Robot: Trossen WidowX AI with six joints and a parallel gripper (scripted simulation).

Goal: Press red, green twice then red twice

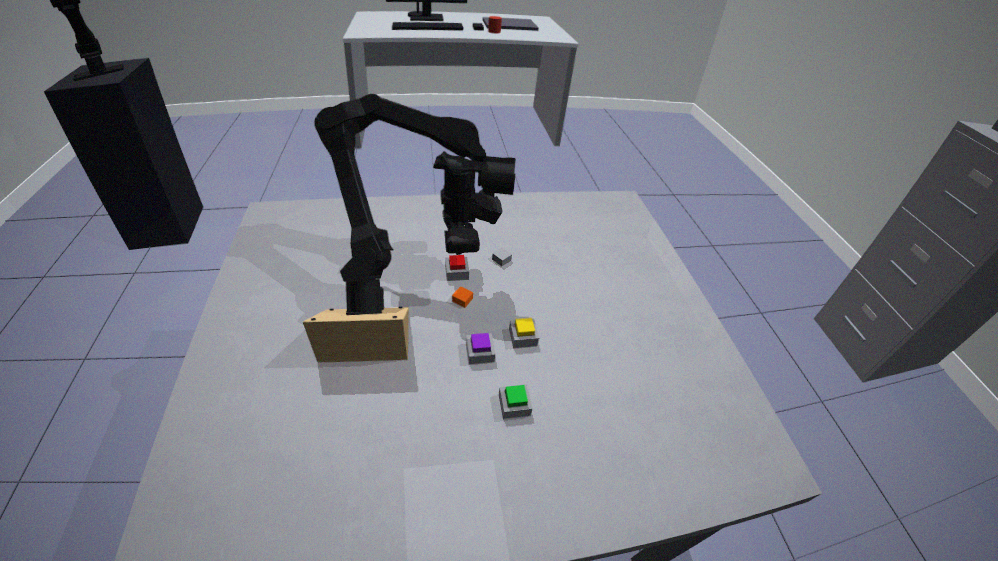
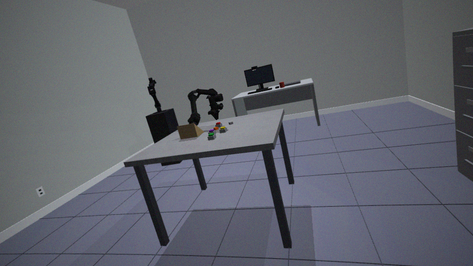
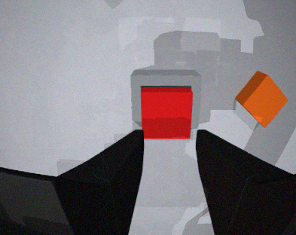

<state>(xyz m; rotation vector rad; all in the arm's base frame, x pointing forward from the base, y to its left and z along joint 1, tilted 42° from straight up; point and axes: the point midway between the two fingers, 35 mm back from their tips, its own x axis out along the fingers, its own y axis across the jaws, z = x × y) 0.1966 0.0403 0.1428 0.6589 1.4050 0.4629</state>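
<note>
The red button [image 1: 457, 262] [image 2: 218, 123] [image 3: 166, 105] stands on its grey base, its cap raised. My gripper [image 1: 461, 250] [image 2: 216, 118] [image 3: 170, 138] points down a little above it. The fingers are partly open, with nothing held between them. In the wrist view the red cap shows just ahead of and between the fingertips, with no contact visible. The green button [image 1: 515, 396] [image 2: 211, 134] is the nearest button to the front in the top view, its cap also raised. It is outside the wrist view.
An orange block [image 1: 462, 296] [image 3: 266, 102] lies close in front of the red button. A small grey block [image 1: 501, 258] [image 2: 231, 123] lies to its right. The purple button [image 1: 480, 342] and yellow button [image 1: 524, 327] stand between the red and green ones. The wooden block [image 1: 360, 340] is at the arm's base.
</note>
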